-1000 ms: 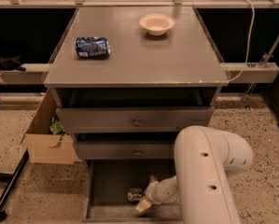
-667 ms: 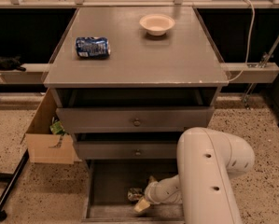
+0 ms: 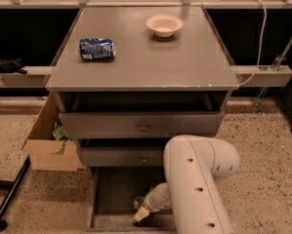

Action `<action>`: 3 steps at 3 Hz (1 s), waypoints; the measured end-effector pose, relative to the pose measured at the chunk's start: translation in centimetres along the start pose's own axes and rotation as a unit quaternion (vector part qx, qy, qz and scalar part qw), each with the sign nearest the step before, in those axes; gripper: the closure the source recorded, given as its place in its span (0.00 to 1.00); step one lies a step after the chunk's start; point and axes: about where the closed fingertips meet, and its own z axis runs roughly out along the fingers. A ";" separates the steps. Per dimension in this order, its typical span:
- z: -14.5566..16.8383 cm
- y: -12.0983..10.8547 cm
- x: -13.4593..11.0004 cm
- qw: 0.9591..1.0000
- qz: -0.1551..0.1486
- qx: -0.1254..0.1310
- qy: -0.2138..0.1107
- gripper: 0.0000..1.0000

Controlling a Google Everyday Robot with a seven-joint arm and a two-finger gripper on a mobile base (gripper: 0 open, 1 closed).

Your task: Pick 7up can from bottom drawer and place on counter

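The bottom drawer is pulled open under the cabinet, showing its flat grey floor. My gripper reaches down into it near the front edge, on the end of my large white arm. A small dark greenish thing, which I take for the 7up can, lies right at the gripper, mostly hidden by it. The grey counter spreads above the drawers.
On the counter lie a blue and white can at the left and a pale bowl at the back. Two knob-fronted drawers sit shut above the open one. A cardboard box stands on the floor at the left.
My arm has swung a little to the left and the gripper has shifted slightly left inside the drawer. The counter's things have not moved.
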 end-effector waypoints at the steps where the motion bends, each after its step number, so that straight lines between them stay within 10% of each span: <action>1: 0.0 0.0 0.0 1.000 0.000 0.000 0.000 0.18; 3: 0.0 0.0 0.0 1.000 0.000 0.000 0.000 0.65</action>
